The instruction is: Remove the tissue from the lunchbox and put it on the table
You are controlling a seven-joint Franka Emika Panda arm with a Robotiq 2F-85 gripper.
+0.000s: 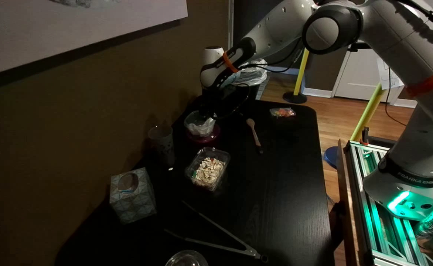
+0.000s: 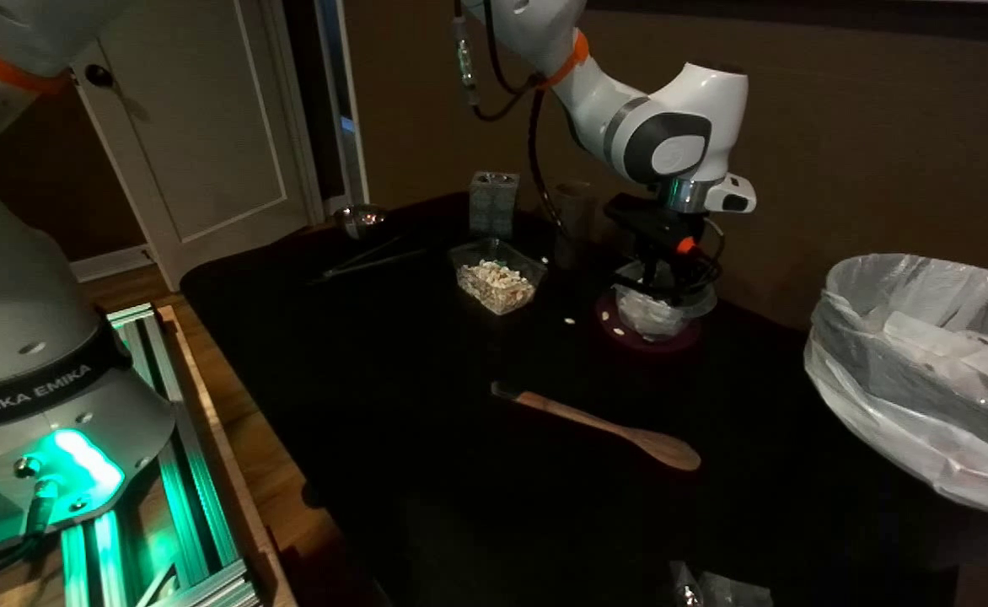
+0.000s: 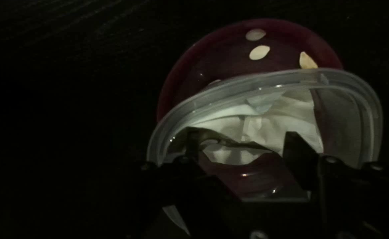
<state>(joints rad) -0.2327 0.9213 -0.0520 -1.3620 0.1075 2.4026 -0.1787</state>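
Note:
The lunchbox shows as a clear rounded tub (image 3: 264,76) on a dark red round base (image 3: 188,69) with pale seeds on it. The tub and red base also show in both exterior views (image 1: 189,121) (image 2: 703,305). The crumpled white tissue (image 3: 280,124) lies inside the tub; its white also shows through the wall (image 1: 201,130) (image 2: 650,314). My gripper (image 3: 241,141) is open, fingers pointing down into the tub, spread on either side of part of the tissue. Contact of the fingertips with the tissue is too dark to tell. The black table (image 1: 275,184) lies under everything.
A square clear container of pale bits (image 1: 210,171), a tall cup (image 1: 163,142) and a patterned cube box (image 1: 131,195) stand along the wall. A wooden spoon (image 2: 604,426), tongs (image 1: 220,236), a sweets packet (image 1: 283,112) and a bowl (image 2: 360,221) are around. A lined bin (image 2: 907,379) stands beyond the table's end.

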